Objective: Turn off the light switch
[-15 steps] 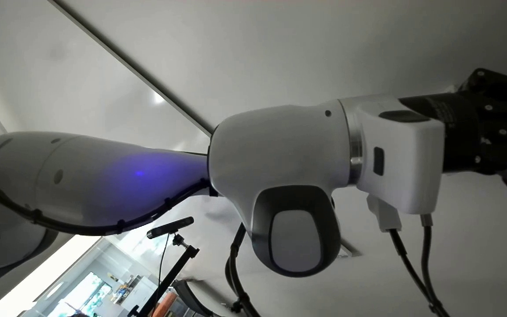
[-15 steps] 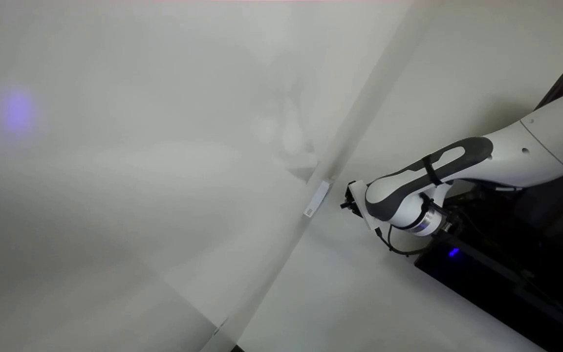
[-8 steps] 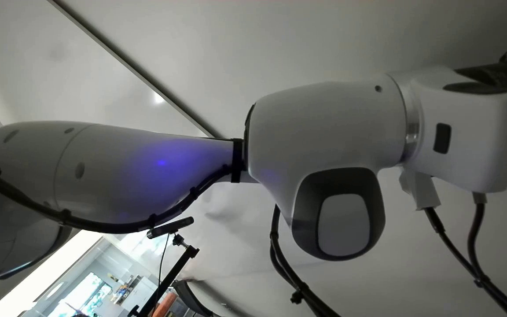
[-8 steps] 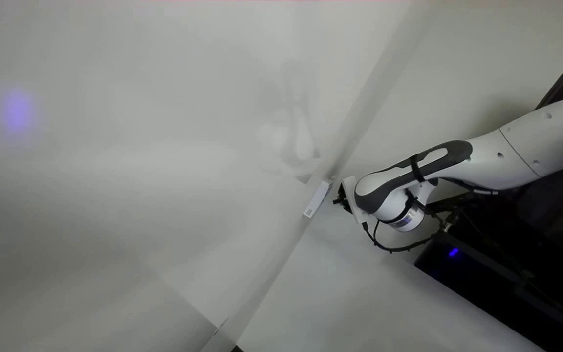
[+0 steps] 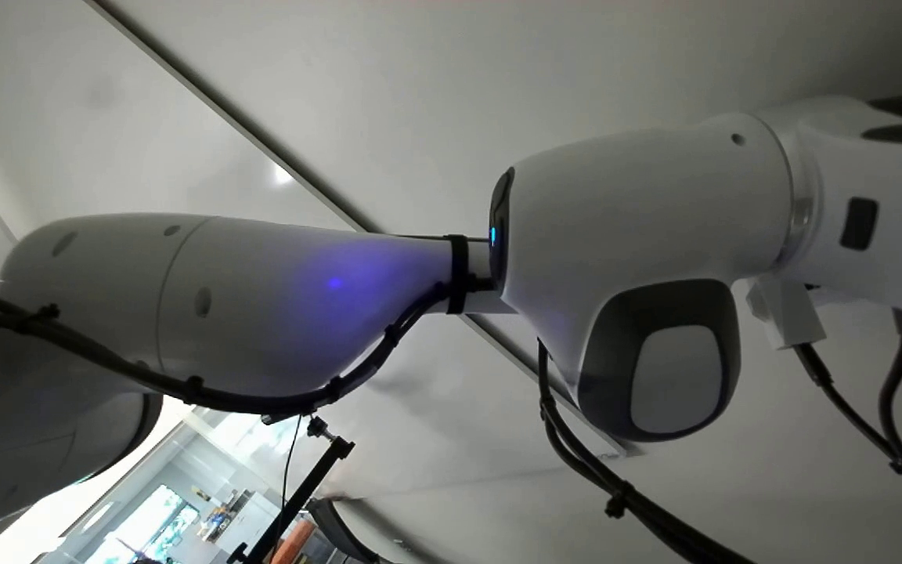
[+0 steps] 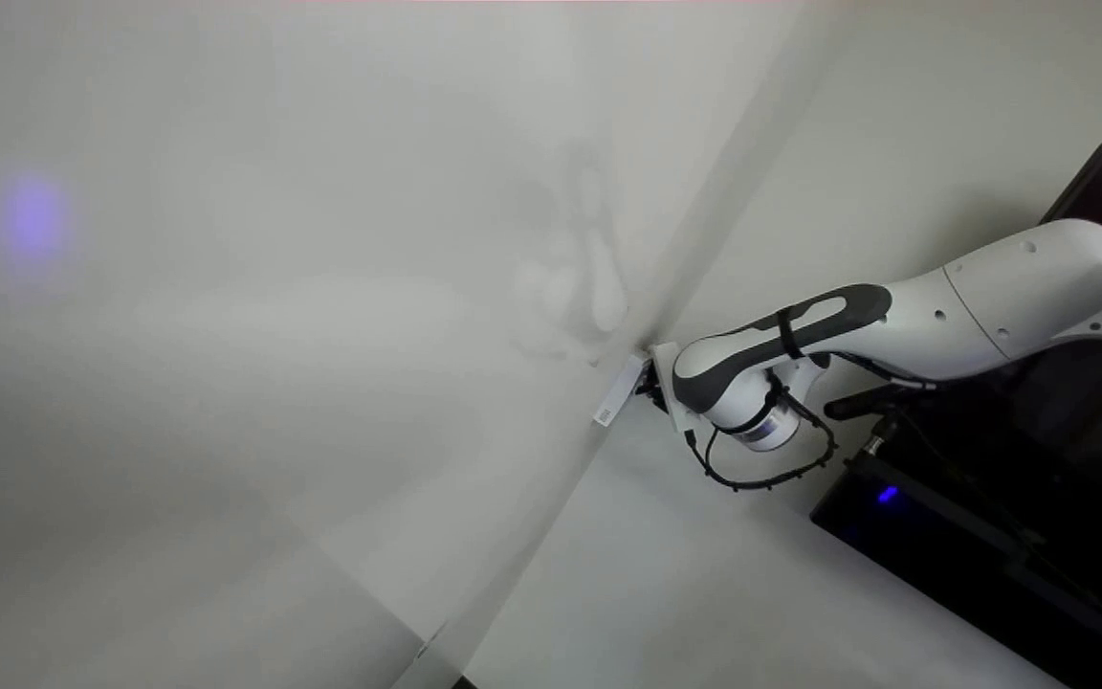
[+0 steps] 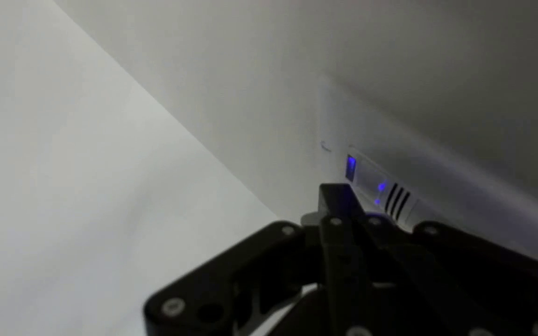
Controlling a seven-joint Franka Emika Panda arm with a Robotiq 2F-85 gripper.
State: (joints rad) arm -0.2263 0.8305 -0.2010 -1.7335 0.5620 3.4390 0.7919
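Note:
The light switch is a small white box (image 6: 621, 389) near a corner of the wall in an exterior view, seen from its side. In the wrist view I see it at a slant as a white plate (image 7: 421, 177) with a grey panel, dark stripes and small blue glints. Its lower part is hidden behind the fingers. My gripper (image 6: 649, 383) is right at the box in that exterior view. In the wrist view the gripper (image 7: 340, 198) has its black fingers together, with nothing visible between them, and its tip overlaps the plate's lower left edge. I cannot tell whether it touches.
A wall corner runs beside the switch. A dark screen-like object (image 6: 953, 565) stands under the arm. A black camera stand (image 5: 294, 493) is at the lower left in an exterior view. Cables (image 5: 639, 509) hang from the wrist.
The arm has reached forward: leftward in an exterior view up to the white box, and rightward in an exterior view, where the gripper has mostly left the picture.

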